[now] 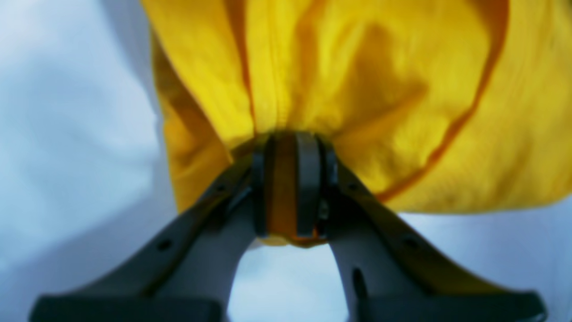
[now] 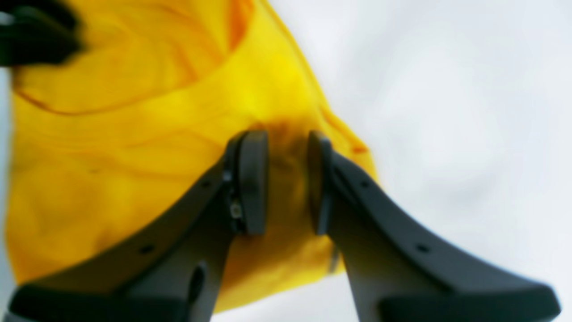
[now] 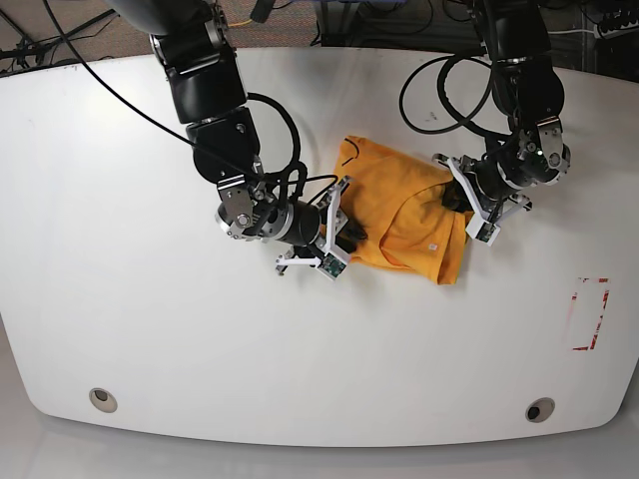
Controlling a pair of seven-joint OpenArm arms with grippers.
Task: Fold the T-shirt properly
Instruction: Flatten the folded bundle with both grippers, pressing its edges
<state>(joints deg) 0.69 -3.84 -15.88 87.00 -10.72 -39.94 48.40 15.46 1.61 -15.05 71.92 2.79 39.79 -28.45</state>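
T-shirt (image 3: pixel 399 205) lies bunched, long axis between both arms.

The T-shirt (image 3: pixel 399 210) lies bunched on the table (image 3: pixel 130 329), apparently touched by a pincer at each side.

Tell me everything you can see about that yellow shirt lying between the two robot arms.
The orange-yellow cotton-looking T-shirt lies bunched and partly folded near the middle of the white table, creased, with a small white tag showing near its lower edge and a thin black mark near the top. Both arms hold it: the left gripper is shut on a pinch of fabric at one side, and the right gripper has cloth between its jaws at the other.
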